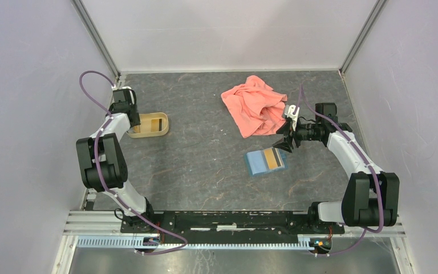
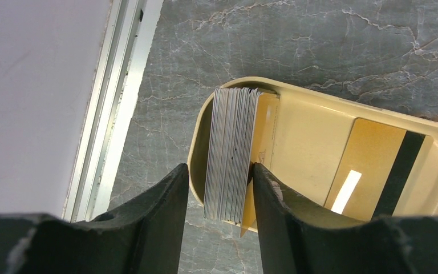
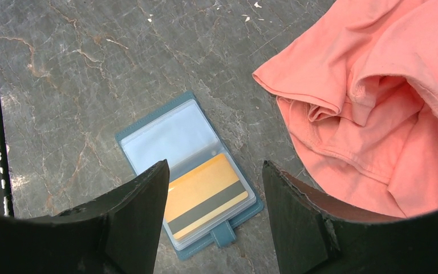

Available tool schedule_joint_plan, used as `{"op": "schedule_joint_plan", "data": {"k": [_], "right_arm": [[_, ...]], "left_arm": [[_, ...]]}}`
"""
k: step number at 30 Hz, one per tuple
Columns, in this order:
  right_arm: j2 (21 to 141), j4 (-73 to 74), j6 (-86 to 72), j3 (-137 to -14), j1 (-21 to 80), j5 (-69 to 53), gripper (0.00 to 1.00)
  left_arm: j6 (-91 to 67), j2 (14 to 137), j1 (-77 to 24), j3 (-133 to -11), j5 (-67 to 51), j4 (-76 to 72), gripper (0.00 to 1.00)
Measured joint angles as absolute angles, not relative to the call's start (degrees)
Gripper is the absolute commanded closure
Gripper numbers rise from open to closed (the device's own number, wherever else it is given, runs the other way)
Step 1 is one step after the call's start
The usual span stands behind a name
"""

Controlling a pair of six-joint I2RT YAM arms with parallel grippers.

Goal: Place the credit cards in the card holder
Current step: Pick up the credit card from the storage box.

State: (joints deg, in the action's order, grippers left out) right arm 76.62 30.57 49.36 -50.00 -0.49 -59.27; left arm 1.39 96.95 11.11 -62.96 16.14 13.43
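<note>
Several credit cards stand on edge as a stack [image 2: 231,154] at the left end of a tan tray [image 2: 319,100]. One more orange-gold card [image 2: 376,165] lies flat in that tray. My left gripper [image 2: 219,169] is open and straddles the stack. Its right finger [image 2: 268,194] touches the outermost card, and its left finger sits outside the tray wall with a gap. The card holder [image 3: 165,134] lies open on the table with one card [image 3: 205,194] in a clear sleeve. My right gripper [image 3: 215,166] hovers open above it, holding nothing.
A salmon-pink cloth [image 1: 254,105] lies crumpled just behind the card holder [image 1: 265,161], close to the right gripper [image 1: 285,142]. The tray [image 1: 148,135] sits near the left wall and its aluminium rail [image 2: 108,114].
</note>
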Motion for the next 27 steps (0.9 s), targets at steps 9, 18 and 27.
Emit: {"op": "schedule_joint_plan", "data": {"k": [9, 18, 27], "right_arm": [[76.7, 30.8, 49.4, -50.0, -0.5, -59.2, 0.33], [76.7, 30.9, 49.5, -50.0, -0.5, -59.0, 0.33], [76.7, 31.0, 49.6, -50.0, -0.5, -59.0, 0.33]], "left_arm": [[0.6, 96.9, 11.1, -63.0, 15.0, 13.5, 0.7], [0.6, 96.9, 11.1, -63.0, 13.8, 13.5, 0.82], [0.6, 96.8, 11.1, -63.0, 12.5, 13.6, 0.93]]}}
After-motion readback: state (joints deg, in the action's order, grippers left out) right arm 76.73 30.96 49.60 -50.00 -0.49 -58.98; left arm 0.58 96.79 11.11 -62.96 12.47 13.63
